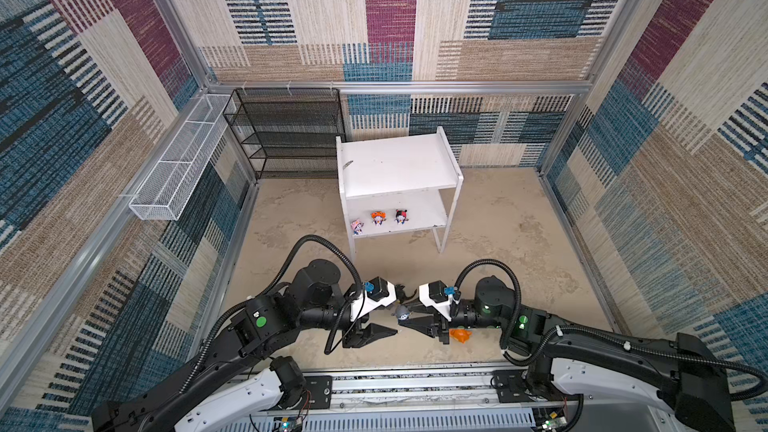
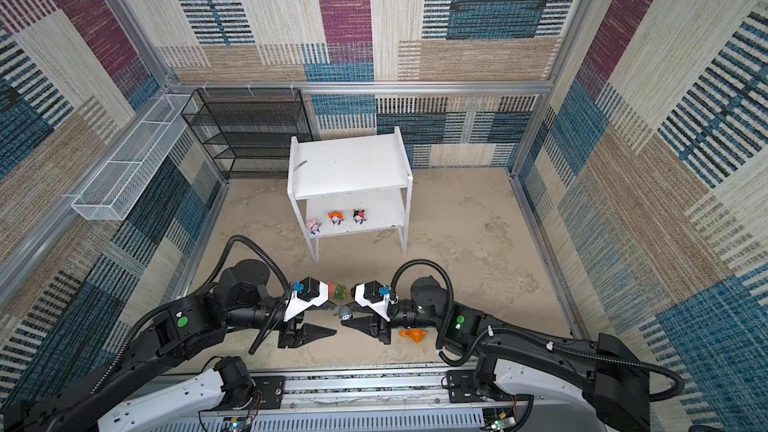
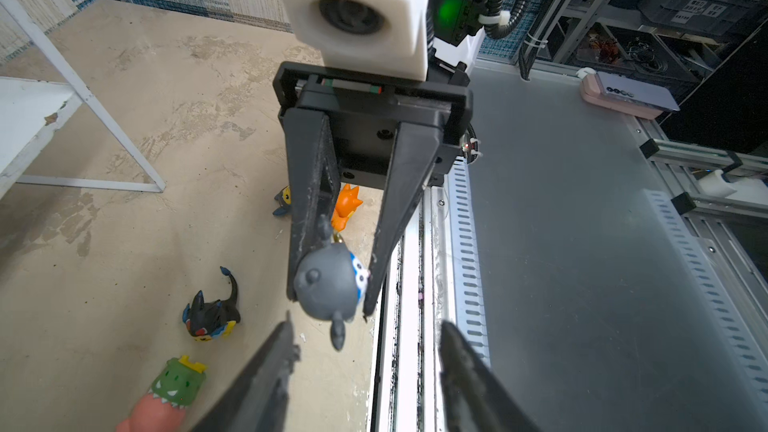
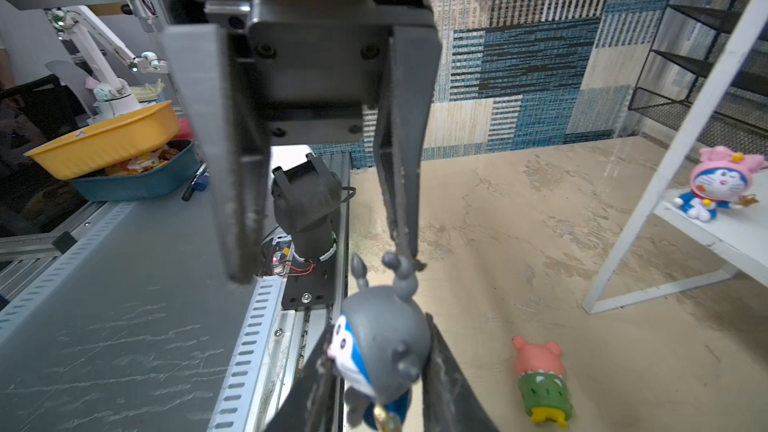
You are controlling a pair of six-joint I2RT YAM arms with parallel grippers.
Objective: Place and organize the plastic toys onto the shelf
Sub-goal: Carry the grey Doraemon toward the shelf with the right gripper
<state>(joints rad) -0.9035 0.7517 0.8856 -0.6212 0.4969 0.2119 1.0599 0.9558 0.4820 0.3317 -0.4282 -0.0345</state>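
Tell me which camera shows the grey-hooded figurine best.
Right wrist view: the grey-hooded figurine sits large and close, face and hood visible. Left wrist view shows mostly the hood's back, clamped in the right end effector. Both top views show only a tiny grey speck.

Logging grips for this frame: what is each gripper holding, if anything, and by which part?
The right gripper clamps the tiny grey-hooded plastic figurine by the sides of its round head; the left gripper is open and empty.

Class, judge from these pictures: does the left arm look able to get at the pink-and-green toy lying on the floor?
Probably yes. The left gripper is open and empty, and the pink-and-green toy lies on bare floor just beside it, with nothing between them.
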